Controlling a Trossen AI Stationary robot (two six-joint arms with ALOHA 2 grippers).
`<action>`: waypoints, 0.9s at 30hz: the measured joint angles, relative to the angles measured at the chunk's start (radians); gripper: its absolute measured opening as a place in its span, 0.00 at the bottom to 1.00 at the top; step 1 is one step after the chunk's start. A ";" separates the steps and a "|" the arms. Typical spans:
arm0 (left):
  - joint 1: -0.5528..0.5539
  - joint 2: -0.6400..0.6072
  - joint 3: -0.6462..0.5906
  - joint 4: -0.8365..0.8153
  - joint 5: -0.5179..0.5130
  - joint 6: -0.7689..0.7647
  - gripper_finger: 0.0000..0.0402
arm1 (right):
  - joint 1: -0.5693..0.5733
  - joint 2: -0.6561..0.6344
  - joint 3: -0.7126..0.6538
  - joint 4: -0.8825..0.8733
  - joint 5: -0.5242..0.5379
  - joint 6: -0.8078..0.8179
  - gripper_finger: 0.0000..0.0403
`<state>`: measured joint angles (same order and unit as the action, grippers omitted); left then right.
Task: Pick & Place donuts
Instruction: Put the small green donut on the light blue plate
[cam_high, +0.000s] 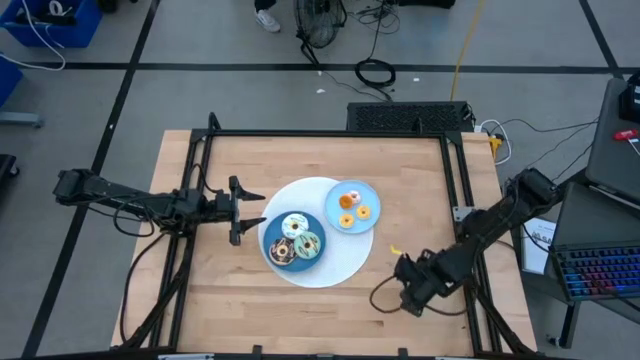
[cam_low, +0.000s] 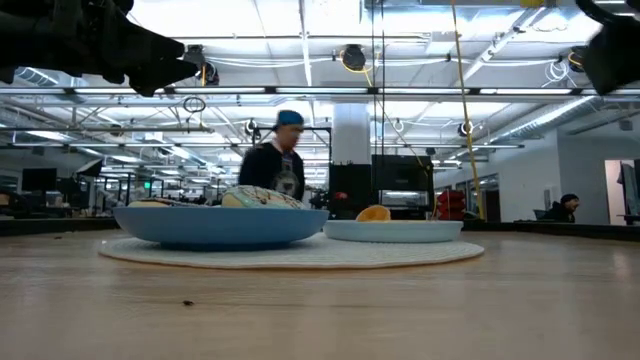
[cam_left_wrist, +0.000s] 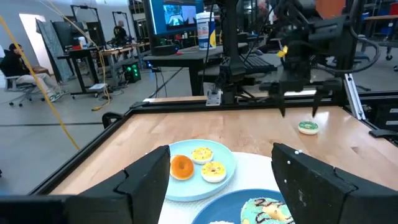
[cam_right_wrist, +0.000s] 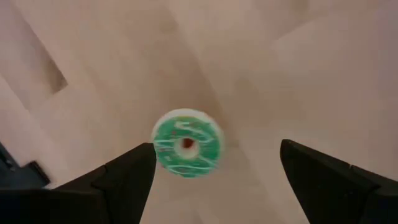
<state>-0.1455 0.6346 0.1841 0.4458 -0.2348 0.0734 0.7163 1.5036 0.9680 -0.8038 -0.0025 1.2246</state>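
A tiny green-iced donut (cam_right_wrist: 186, 151) lies flat on the bare wooden table; it also shows in the left wrist view (cam_left_wrist: 307, 127). My right gripper (cam_right_wrist: 216, 152) hangs above it, pointing down, open, a finger on either side and clear of it; in the high view my right gripper (cam_high: 404, 272) hides the donut. The larger blue plate (cam_high: 268, 232) holds a white (cam_high: 294, 225), a brown (cam_high: 281, 252) and a green donut (cam_high: 307, 244). The smaller blue plate (cam_high: 370, 192) holds three tiny donuts (cam_left_wrist: 202, 163). My left gripper (cam_high: 240, 210) is open and empty, just left of the larger plate.
Both plates sit on a round white mat (cam_high: 335, 268) at the table's middle. A black frame (cam_high: 320, 133) runs along the table's far, left and right edges. Bare wood lies along the near edge. A person (cam_low: 278, 165) stands in the room beyond the table.
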 joint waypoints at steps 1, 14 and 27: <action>0.000 0.000 0.000 0.000 0.000 0.000 0.70 | 0.015 0.000 -0.022 0.042 -0.002 0.029 0.81; 0.000 0.000 0.000 0.000 0.000 0.000 0.68 | 0.085 0.000 -0.151 0.285 0.000 0.128 0.81; 0.000 0.000 0.000 0.000 0.000 0.000 0.71 | 0.084 -0.005 -0.224 0.388 0.006 0.126 0.81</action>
<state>-0.1455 0.6346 0.1841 0.4460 -0.2348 0.0734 0.8005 1.4990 0.7438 -0.4157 0.0032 1.3506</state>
